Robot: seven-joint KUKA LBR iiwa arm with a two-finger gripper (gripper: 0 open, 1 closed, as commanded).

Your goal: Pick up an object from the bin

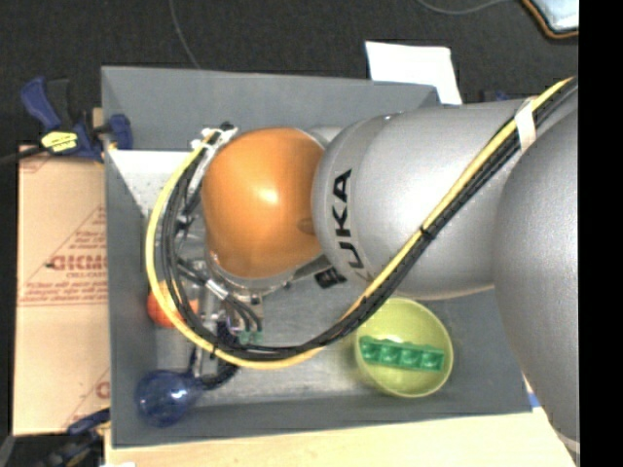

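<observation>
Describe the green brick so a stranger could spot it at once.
Start at the grey bin, near its lower right corner, below the silver arm. A yellow-green bowl sits there, and the brick lies inside it: darker green, rectangular, with a row of studs.

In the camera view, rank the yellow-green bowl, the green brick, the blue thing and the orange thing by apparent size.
1. yellow-green bowl
2. green brick and blue thing, about alike
Unranked: orange thing, mostly hidden by the arm.
</observation>
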